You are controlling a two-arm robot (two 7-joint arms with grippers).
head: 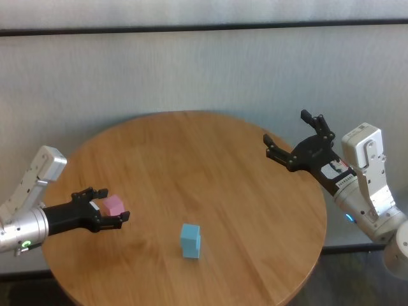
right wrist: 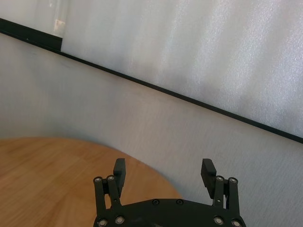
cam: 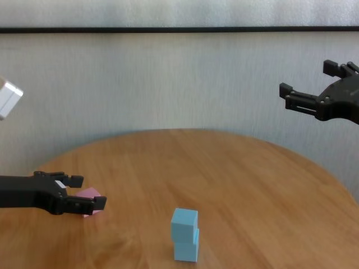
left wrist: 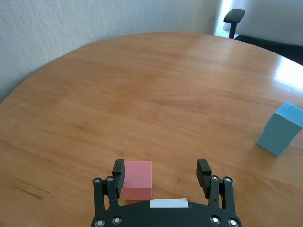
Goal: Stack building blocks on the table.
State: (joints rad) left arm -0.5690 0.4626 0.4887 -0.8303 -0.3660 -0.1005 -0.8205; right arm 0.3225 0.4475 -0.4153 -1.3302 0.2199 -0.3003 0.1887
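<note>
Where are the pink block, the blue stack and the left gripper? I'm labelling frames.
pink block point(left wrist: 138, 178): left wrist view, top face.
blue stack point(cam: 184, 234): chest view, front face.
left gripper point(head: 109, 207): head view, between fingertips.

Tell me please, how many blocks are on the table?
3. Two blue blocks stand stacked near the table's front middle. One pink block lies at the left, between the open left gripper's fingers. None seems hidden.

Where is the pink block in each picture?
Head: pink block at the left, inside the open left claw.
Left wrist: low down, between the claw's fingers.
Right wrist: not in it.
Chest: lower left.
Shared landmark: the blue stack, missing only from the right wrist view.
</note>
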